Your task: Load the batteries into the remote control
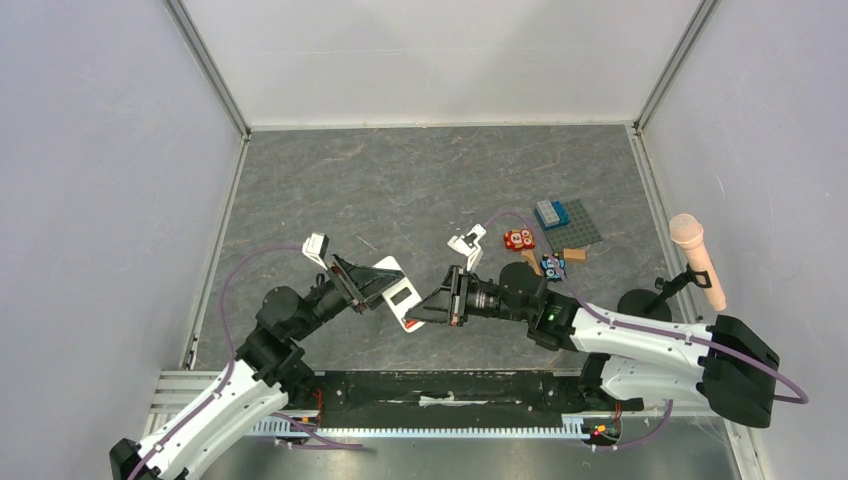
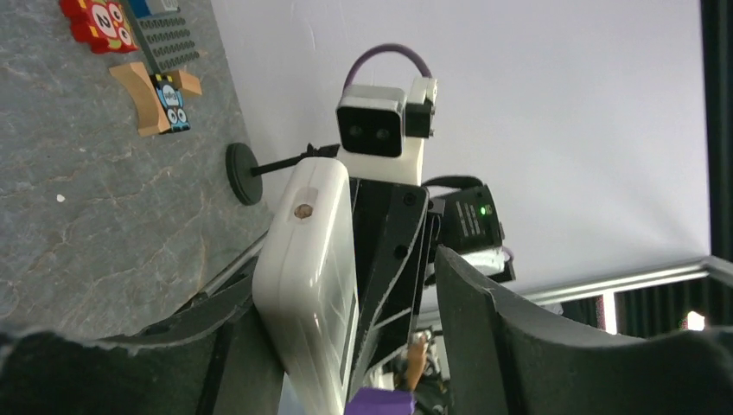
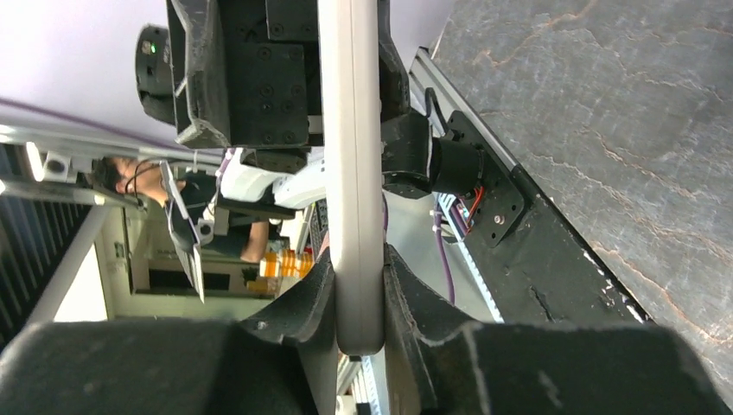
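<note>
The remote control (image 1: 400,292) hangs in the air between my two arms, its white front with a dark-framed display facing up. My right gripper (image 1: 437,305) is shut on one end of it. In the right wrist view the remote control (image 3: 350,156) shows edge-on, pinched between both pads of the right gripper (image 3: 358,298). My left gripper (image 1: 368,281) is at the other end and open. There the remote control (image 2: 307,285) leans on the left finger (image 2: 216,346), while the right finger (image 2: 510,337) stands well apart from it. The batteries are out of view.
A red block with white circles (image 1: 518,239), a blue brick on a grey baseplate (image 1: 570,225) and small wooden pieces (image 1: 556,264) lie at the right. A microphone on a stand (image 1: 697,258) rises by the right wall. Walls enclose the grey table (image 1: 400,180).
</note>
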